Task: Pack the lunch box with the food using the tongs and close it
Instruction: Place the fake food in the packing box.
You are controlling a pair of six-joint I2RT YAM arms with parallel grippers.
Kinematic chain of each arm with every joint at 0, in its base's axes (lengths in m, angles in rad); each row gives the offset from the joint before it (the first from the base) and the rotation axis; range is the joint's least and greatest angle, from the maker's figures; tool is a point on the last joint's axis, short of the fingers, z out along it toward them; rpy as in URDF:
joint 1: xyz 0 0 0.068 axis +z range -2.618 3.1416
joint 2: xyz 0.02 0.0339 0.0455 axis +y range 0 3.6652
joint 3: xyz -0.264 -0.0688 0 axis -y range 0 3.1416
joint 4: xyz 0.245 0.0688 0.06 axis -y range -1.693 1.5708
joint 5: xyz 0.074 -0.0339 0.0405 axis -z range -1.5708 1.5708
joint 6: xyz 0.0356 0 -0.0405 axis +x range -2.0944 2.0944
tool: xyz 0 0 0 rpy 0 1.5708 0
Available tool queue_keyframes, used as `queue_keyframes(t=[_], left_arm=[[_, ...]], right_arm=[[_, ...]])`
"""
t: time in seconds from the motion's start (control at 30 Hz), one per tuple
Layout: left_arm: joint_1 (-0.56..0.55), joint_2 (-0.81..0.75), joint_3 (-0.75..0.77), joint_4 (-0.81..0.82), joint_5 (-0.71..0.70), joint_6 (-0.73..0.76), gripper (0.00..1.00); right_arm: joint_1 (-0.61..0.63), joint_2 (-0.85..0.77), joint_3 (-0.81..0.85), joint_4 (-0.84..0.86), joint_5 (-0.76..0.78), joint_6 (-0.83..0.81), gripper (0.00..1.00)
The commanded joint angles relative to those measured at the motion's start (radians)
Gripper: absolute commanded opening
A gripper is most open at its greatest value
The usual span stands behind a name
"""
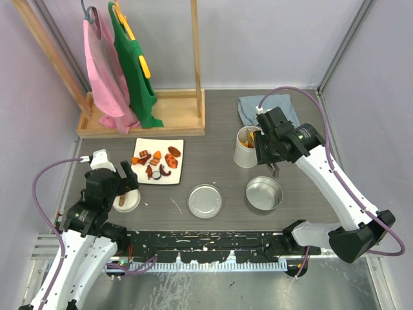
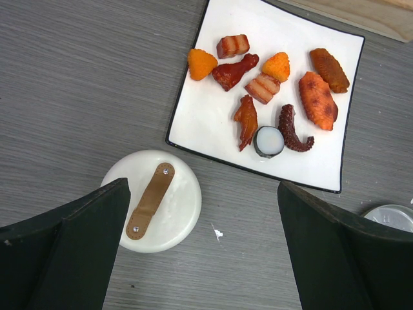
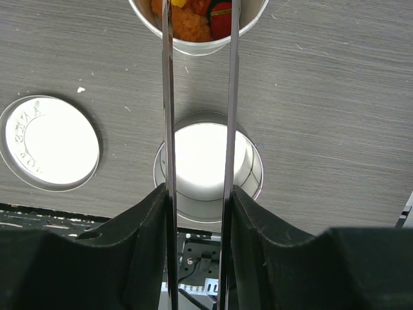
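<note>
enclosing grey table (image 1: pixel 213 145), pale lilac walls (image 1: pixel 258 39)

The top view looks steeply down from above and behind the arms, from far enough to take in the whole tabletop (image 1: pixel 213 129), its near edge at 6 o'clock. The left wrist view hangs close over the tabletop and faces straight down past the left hand (image 2: pixel 203 190) onto the white plate (image 2: pixel 206 123) and white lid (image 2: pixel 181 206). The top view shows both at 8 to 9 o'clock. The right wrist view looks down along the tongs (image 3: pixel 168 97) in the right hand (image 3: pixel 197 194) at the steel tin (image 3: pixel 255 174), with the flat steel lid (image 3: pixel 48 142) at 9 o'clock and the white tub (image 3: pixel 193 48) at 12. The top view shows these from 3 to 6 o'clock
</note>
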Motion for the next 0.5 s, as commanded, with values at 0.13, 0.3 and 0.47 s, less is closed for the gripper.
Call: queue_keyframes(t=[0.13,0.3,0.47], left_arm=[[0.005,0.0,0.018,0.03,0.002,-0.002,0.98],[0.006,0.009,0.019,0.03,0.012,-0.001,0.98],[0.005,0.009,0.019,0.031,0.017,0.0,0.98]], right_arm=[[0.001,-0.029,0.038,-0.008,0.025,-0.018,0.49],[0.001,-0.052,0.077,-0.033,0.023,-0.011,0.51],[0.0,-0.115,0.078,-0.078,-0.061,0.01,0.49]])
